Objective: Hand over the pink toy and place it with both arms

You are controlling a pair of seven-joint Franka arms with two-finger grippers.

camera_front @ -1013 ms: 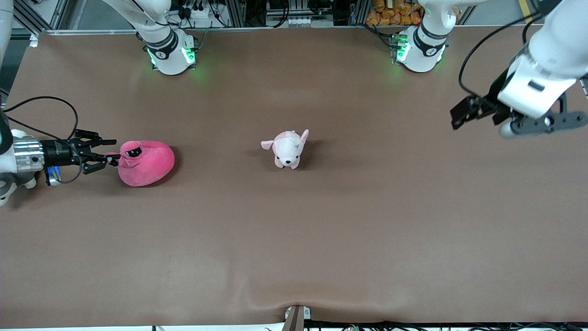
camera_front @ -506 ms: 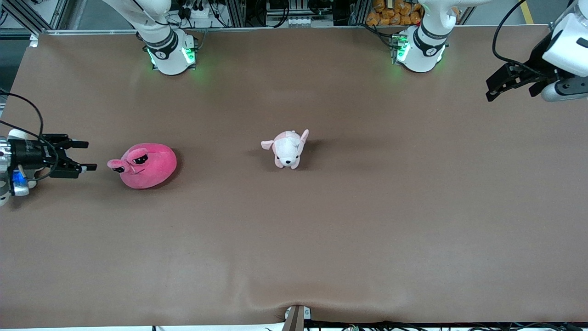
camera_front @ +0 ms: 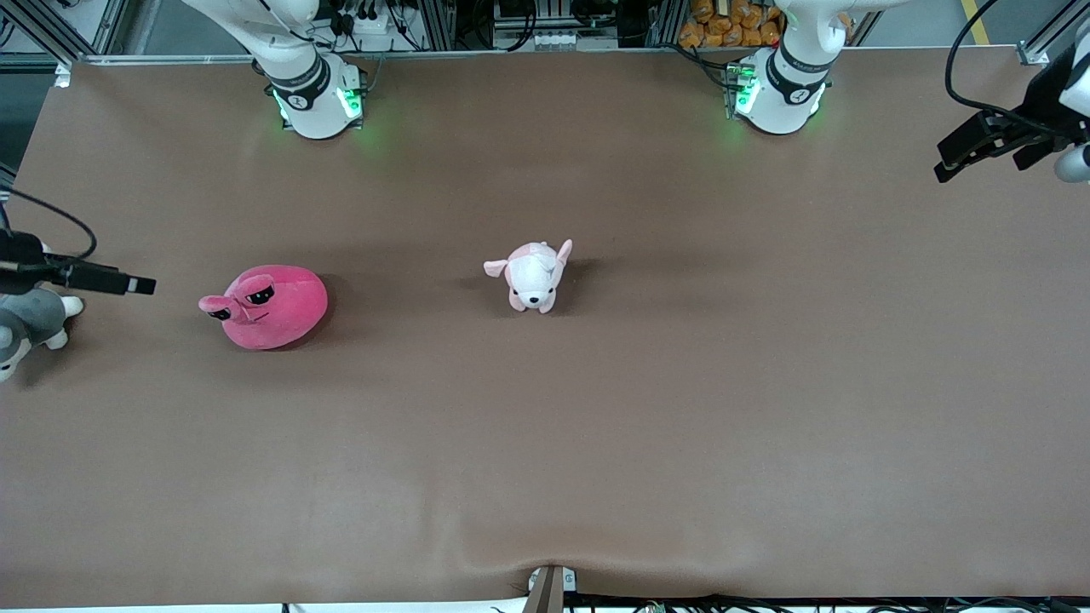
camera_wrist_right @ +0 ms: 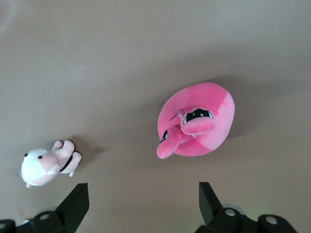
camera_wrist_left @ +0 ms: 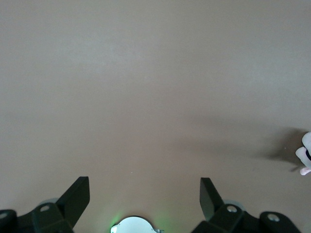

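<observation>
Pink toy: the pink toy (camera_front: 266,305) lies on the brown desk (camera_front: 596,426) toward the right arm's end, free of both end effectors; its stalked eyes point toward the right end effector.
Right end effector: the right end effector (camera_front: 128,283) is up over the desk edge at the right arm's end, near the pink toy but apart from it. In the right wrist view its two fingers (camera_wrist_right: 73,204) stand spread wide with nothing between them, and the pink toy (camera_wrist_right: 197,127) lies ahead of them on the bare desk.
Left end effector: the left end effector (camera_front: 966,153) hangs over the desk margin at the left arm's end, well apart from the pink toy. In the left wrist view its fingers (camera_wrist_left: 77,196) are parted and empty, with mostly bare desk below.
Dog plush: a small white and pale pink dog plush (camera_front: 532,274) sits mid-desk, between the two end effectors and well apart from each; it also shows in the right wrist view (camera_wrist_right: 46,167).
Grey plush: a grey and white plush (camera_front: 25,328) sits at the desk edge just beneath the right end effector.
</observation>
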